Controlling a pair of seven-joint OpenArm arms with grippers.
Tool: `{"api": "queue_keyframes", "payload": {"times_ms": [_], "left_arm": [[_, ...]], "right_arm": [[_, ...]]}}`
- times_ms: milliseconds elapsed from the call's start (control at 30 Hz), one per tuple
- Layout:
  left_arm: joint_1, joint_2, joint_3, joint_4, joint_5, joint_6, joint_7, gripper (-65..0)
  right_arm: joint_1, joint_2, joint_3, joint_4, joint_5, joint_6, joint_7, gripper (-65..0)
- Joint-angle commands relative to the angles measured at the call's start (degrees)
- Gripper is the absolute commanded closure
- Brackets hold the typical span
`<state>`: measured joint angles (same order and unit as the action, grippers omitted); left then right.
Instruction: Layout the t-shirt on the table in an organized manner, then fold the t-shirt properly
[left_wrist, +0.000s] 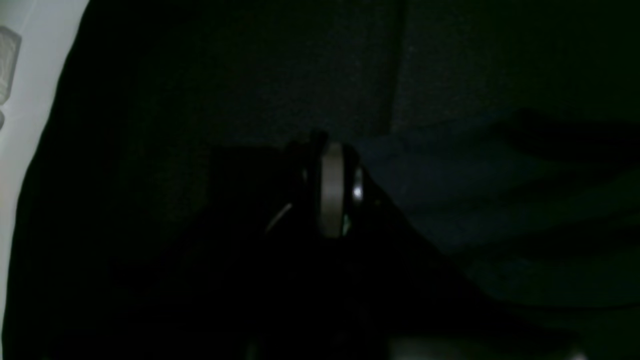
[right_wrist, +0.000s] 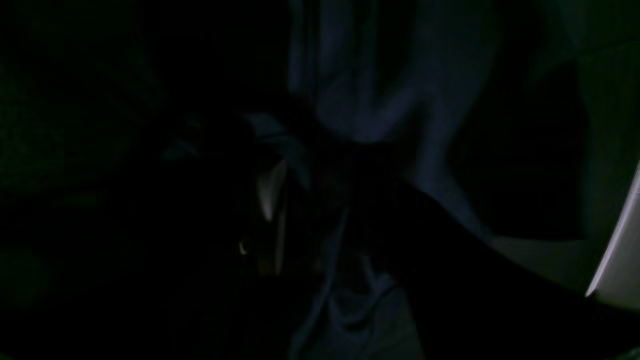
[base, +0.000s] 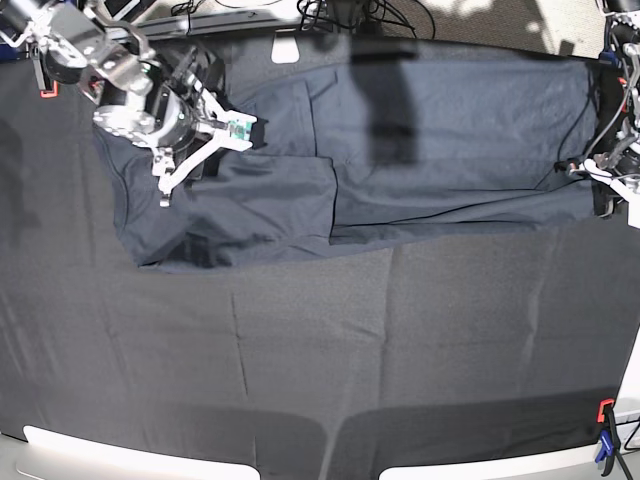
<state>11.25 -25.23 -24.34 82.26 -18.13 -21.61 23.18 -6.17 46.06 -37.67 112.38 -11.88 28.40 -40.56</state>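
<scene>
The dark grey t-shirt (base: 450, 140) lies spread wide across the far half of the table (base: 320, 350), with its left part folded over in a doubled panel. My right gripper (base: 205, 160) stands open over that left end, its white fingers (base: 165, 185) spread above the cloth. In the dim right wrist view, folds of the t-shirt (right_wrist: 380, 100) lie around the right gripper (right_wrist: 315, 200). At the shirt's far right edge my left gripper (base: 598, 185) is shut on the hem. The left wrist view shows the left gripper (left_wrist: 332, 190) with its pale pads pressed together beside the t-shirt (left_wrist: 500, 190).
An orange and blue clamp (base: 603, 440) grips the table's near right corner and a red clamp (base: 45, 92) sits at the far left. Cables (base: 350, 15) lie behind the table. The pale rim (base: 100, 450) runs along the front edge.
</scene>
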Motion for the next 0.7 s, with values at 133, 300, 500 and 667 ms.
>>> {"api": "queue_keyframes", "payload": {"times_ms": [133, 300, 500, 667], "left_arm": [[-0.5, -1.1, -0.5, 1.1, -0.4, 0.0, -1.3, 0.0], [-0.5, -1.1, -0.5, 1.1, -0.4, 0.0, -1.3, 0.0], [-0.5, -1.1, -0.5, 1.1, -0.4, 0.0, -1.3, 0.0], [-0.5, -1.1, -0.5, 1.1, -0.3, 0.0, -1.3, 0.0]], "right_arm": [[0.7, 1.0, 6.7, 3.2, 7.3, -0.6, 0.5, -22.9], [0.8, 1.0, 13.4, 0.3, 19.3, -0.1, 1.6, -23.0], [4.2, -2.9, 13.4, -10.0, 19.9, 1.5, 4.6, -23.2], [7.5, -7.7, 13.4, -13.3, 21.3, 6.6, 3.7, -23.1]]}}
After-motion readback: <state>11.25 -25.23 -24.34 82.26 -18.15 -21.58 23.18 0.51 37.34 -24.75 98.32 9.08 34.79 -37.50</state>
